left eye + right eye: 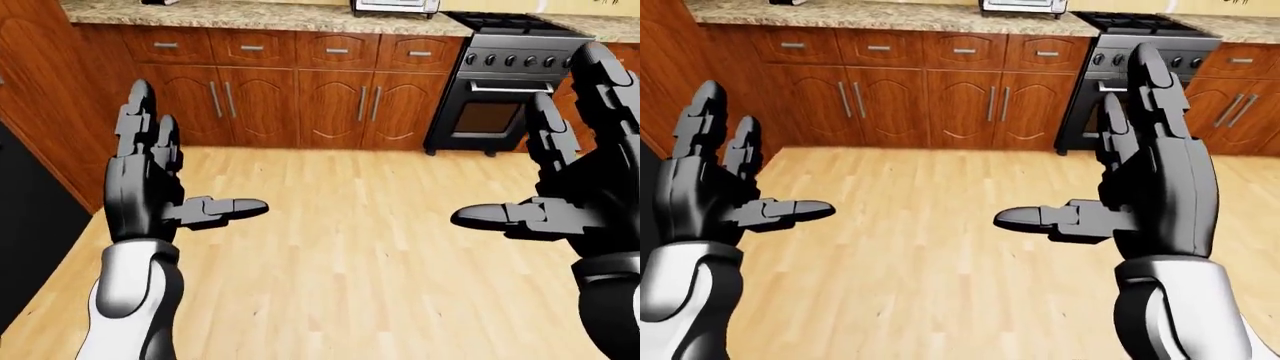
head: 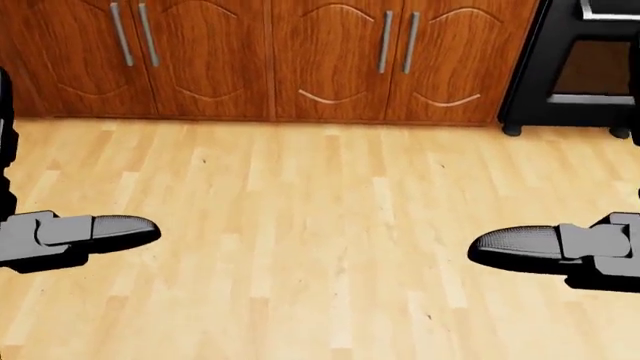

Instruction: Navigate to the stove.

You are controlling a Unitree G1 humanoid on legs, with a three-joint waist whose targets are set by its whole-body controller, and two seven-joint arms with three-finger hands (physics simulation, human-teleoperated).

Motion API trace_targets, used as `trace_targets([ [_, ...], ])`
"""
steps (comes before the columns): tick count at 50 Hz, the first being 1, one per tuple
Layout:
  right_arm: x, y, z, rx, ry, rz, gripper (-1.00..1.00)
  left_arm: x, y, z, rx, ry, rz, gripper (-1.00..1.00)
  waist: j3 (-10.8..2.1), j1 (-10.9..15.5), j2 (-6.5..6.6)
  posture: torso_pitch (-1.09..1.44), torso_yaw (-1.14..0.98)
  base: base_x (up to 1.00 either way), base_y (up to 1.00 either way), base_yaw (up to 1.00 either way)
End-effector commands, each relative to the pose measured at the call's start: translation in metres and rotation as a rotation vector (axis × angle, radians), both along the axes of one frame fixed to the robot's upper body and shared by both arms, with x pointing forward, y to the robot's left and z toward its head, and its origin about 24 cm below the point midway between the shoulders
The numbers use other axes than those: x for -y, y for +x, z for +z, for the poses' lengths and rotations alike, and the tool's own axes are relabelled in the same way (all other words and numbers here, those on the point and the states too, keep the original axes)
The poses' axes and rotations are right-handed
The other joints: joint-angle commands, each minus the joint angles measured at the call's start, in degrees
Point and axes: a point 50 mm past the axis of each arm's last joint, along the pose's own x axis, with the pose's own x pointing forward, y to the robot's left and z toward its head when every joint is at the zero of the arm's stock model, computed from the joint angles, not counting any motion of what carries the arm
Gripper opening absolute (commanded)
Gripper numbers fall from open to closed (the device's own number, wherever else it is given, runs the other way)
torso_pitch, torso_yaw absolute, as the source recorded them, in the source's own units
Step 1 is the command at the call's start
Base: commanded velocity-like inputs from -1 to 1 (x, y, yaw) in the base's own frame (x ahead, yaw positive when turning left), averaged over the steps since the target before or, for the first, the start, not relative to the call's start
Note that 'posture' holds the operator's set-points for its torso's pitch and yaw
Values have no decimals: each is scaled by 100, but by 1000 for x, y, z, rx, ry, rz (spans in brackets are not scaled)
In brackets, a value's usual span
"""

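We hold our left hand (image 1: 150, 184) and our right hand (image 1: 1155, 187) raised over the wooden floor (image 1: 350, 247), both with fingers spread apart and pointing up, thumbs turned inward toward each other, clamped on nothing. The two hands stand well apart, with bare floor between them.

The stove (image 1: 505, 82) sits above and beyond our right hand in the left-eye view, at the upper right, black with a row of knobs and a dark oven door. In the right-eye view our right fingers (image 1: 1152, 82) partly cover it.

Beyond the gap between our hands runs a row of brown cabinets (image 1: 290, 97) with metal handles, topped by a speckled stone desk (image 1: 250, 15). A small appliance (image 1: 395, 6) stands on that desk just left of the stove. A dark panel (image 1: 25, 232) lies to the left of our left hand.
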Motion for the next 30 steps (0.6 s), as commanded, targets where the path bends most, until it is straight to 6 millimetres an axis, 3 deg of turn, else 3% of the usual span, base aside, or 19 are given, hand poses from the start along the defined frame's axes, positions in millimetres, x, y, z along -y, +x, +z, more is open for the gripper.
trace_targets([
  [1, 3, -2, 7, 51, 3, -22, 100, 4, -5, 12, 73, 10, -18, 100, -52, -13, 4, 0, 0, 0, -16, 0],
  [3, 3, -2, 6, 51, 2, -22, 100, 4, -5, 12, 73, 8, -16, 100, -71, 3, -243, 0, 0, 0, -16, 0],
  [4, 3, -2, 6, 50, 2, -23, 100, 3, -4, 12, 74, 8, -16, 100, -134, -5, -475, 0, 0, 0, -15, 0],
  [6, 3, -2, 6, 52, 4, -24, 100, 3, -4, 11, 74, 7, -14, 100, -23, -45, -361, 0, 0, 0, -16, 0],
  [7, 3, -2, 6, 52, 4, -24, 100, 3, -4, 11, 74, 7, -14, 100, -13, -30, -363, 0, 0, 0, -15, 0],
  [14, 4, -2, 6, 53, 5, -30, 100, 4, -3, 10, 73, 10, -14, 100, 22, -19, 15, 0, 0, 0, -16, 0],
  [16, 4, -2, 6, 53, 5, -30, 100, 4, -3, 11, 73, 11, -15, 100, 0, -30, 203, 0, 0, 0, -15, 0],
  [17, 4, -2, 6, 53, 4, -29, 100, 4, -3, 11, 73, 12, -16, 100, -60, -33, 360, 0, 0, 0, -16, 0],
  [19, 4, -2, 7, 53, 4, -29, 100, 4, -3, 11, 73, 11, -16, 100, -53, 22, 252, 0, 0, 0, -16, 0],
  [20, 4, -2, 6, 52, 5, -29, 100, 4, -3, 10, 72, 12, -16, 100, -45, -18, 311, 0, 0, 0, -16, 0],
  [23, 4, -2, 6, 53, 5, -29, 100, 5, -3, 11, 73, 14, -19, 100, -118, -20, 232, 0, 0, 0, -16, 0],
  [26, 4, -2, 5, 52, 5, -29, 100, 5, -3, 10, 72, 13, -18, 100, -63, -14, 89, 0, 0, 0, -16, 0],
  [29, 4, -1, 5, 52, 5, -30, 100, 5, -3, 9, 71, 14, -19, 100, -79, 7, -227, 0, 0, 0, -16, 0],
  [30, 4, -1, 5, 51, 5, -30, 100, 5, -3, 9, 71, 14, -18, 100, -144, 2, -464, 0, 0, 0, -16, 0],
])
